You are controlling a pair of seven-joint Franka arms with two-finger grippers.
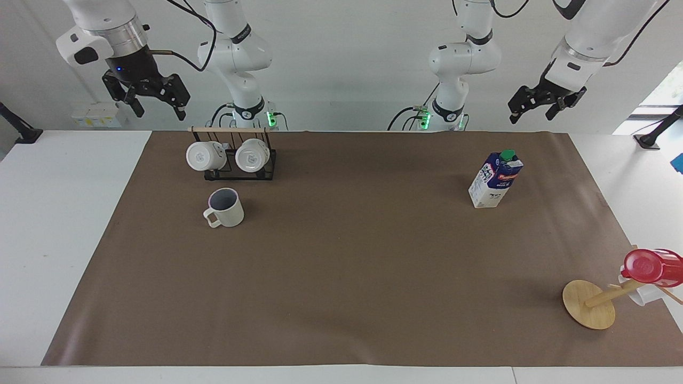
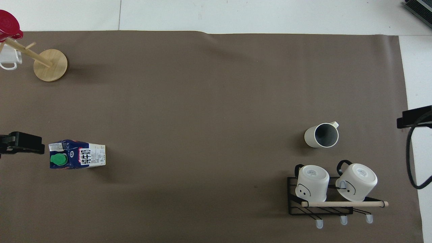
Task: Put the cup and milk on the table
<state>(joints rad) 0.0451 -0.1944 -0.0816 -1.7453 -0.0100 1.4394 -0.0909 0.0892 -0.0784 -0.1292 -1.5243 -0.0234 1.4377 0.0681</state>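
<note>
We see the cup (image 1: pixel 226 207), a cream-white mug with dark inside, upright on the table's (image 1: pixel 64 224) brown sheet toward the right arm's end, its handle pointing away from the robots. The milk (image 1: pixel 495 179), a blue-and-white green-capped carton, stands upright toward the left arm's end, well apart.

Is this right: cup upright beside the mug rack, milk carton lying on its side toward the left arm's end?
Not quite. The milk carton stands upright, cap on top, as the facing view shows. The cup is indeed upright beside the mug rack.

High facing view, steep overhead, shared table (image 1: pixel 64 213)
</note>
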